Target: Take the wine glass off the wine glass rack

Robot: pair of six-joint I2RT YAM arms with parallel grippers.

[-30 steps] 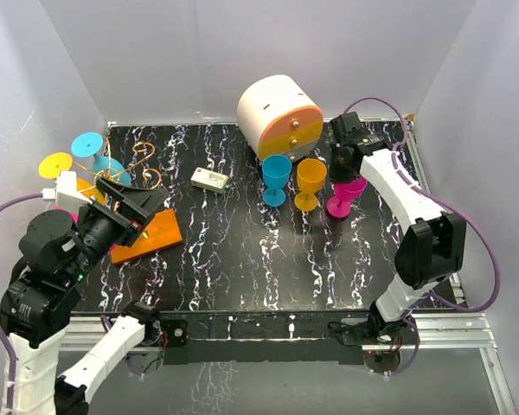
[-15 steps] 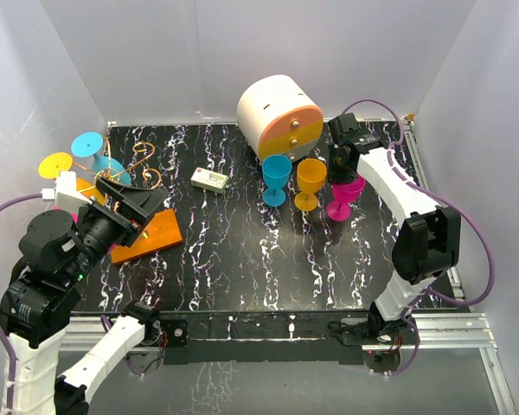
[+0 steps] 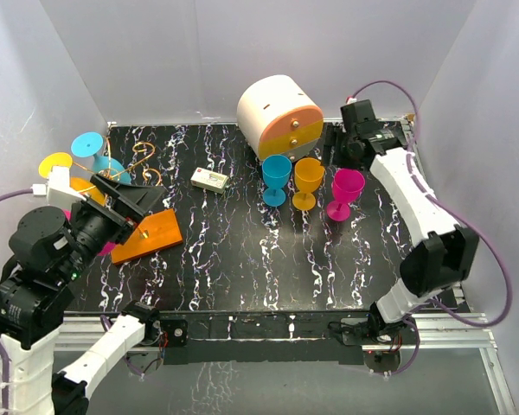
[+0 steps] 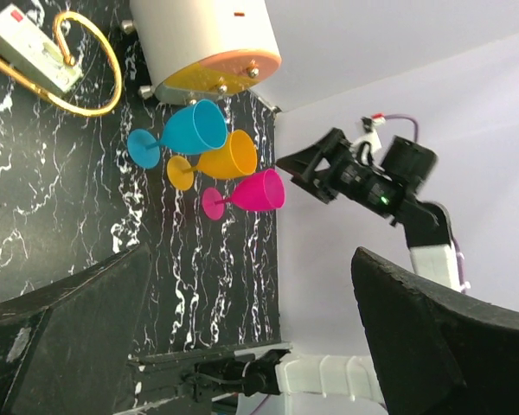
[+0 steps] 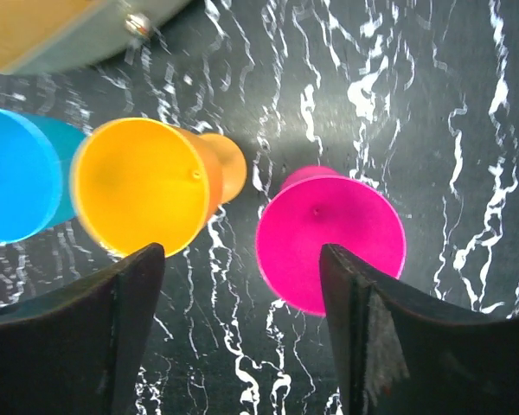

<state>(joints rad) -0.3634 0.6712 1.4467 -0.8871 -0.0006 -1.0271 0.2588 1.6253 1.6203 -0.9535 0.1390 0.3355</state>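
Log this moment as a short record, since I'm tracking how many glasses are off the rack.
standing on table: blue plastic wine glass, orange plastic wine glass, magenta plastic wine glass, upright in a row
rack: orange-based rack with golden wire hooks, far left
at rack: cyan-footed glass, yellow-footed glass, magenta glass
left gripper: open, empty
right gripper: open, empty

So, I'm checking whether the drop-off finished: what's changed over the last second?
The right gripper came off the magenta glass and drew up and back toward the cabinet, now open; the glass stands upright, untouched. The left arm shifted slightly. The rack, blue glass and orange glass stayed put.
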